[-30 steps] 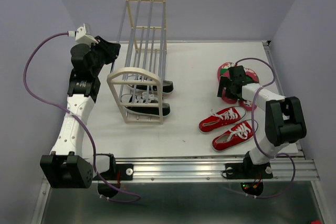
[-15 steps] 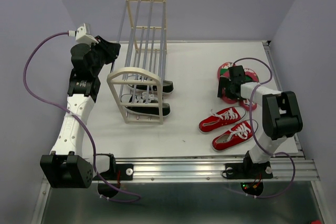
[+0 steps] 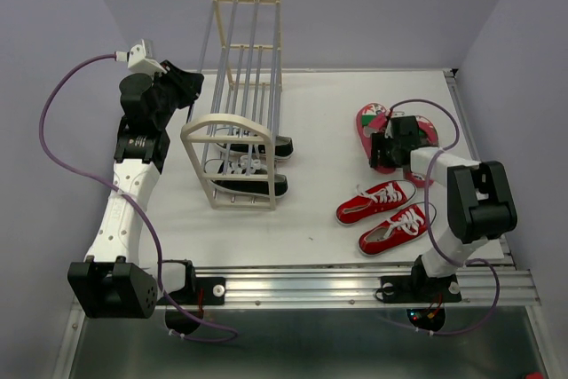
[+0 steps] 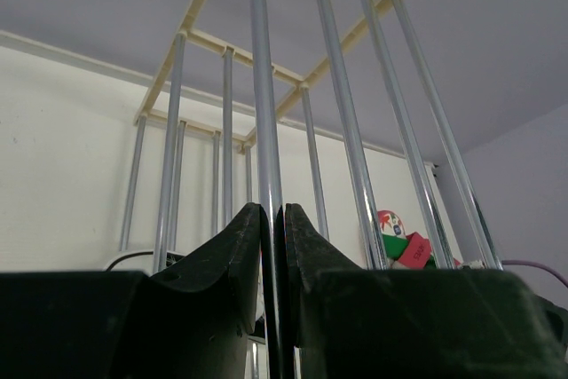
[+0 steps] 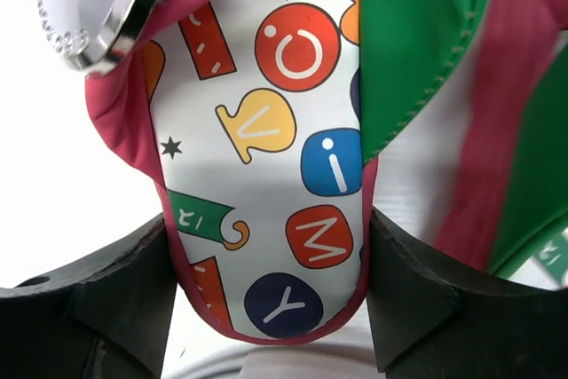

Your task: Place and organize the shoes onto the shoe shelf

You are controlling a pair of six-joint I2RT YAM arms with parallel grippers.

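Cream-framed shelf (image 3: 240, 144) standing left of centre, one rod clamped by shut left gripper (image 4: 271, 246). Red sneakers (image 3: 390, 217) near right. Pink flip-flops (image 3: 380, 135) far right; one heel between right gripper's (image 5: 266, 281) part-open jaws, long axis pointing away.

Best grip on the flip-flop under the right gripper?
Pinch the flip-flop across its narrow heel end, coming down from above. It lies flat, footbed up, with the right gripper straddling that end, one finger on each side edge. The green strap sits further forward, clear of the pinch.
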